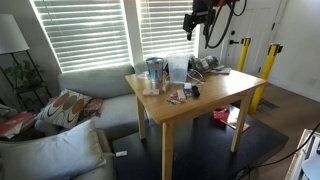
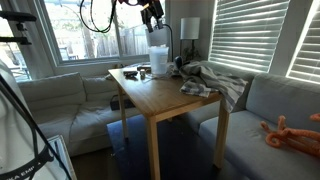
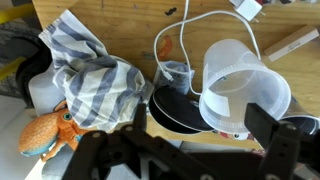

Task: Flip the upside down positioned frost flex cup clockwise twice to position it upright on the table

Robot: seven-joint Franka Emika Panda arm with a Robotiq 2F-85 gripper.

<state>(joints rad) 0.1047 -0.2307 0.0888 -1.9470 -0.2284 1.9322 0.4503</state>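
The frost flex cup stands on the far side of the light-wood table, next to a darker grey tumbler. It also shows in an exterior view and fills the right of the wrist view. Its open end faces up. My gripper hangs high above the cup, also seen in an exterior view. In the wrist view its fingers are spread wide at the bottom edge and hold nothing.
A striped cloth, a black disc, a white cable and an orange octopus toy lie near the cup. A grey sofa wraps round the table. Yellow posts stand behind it.
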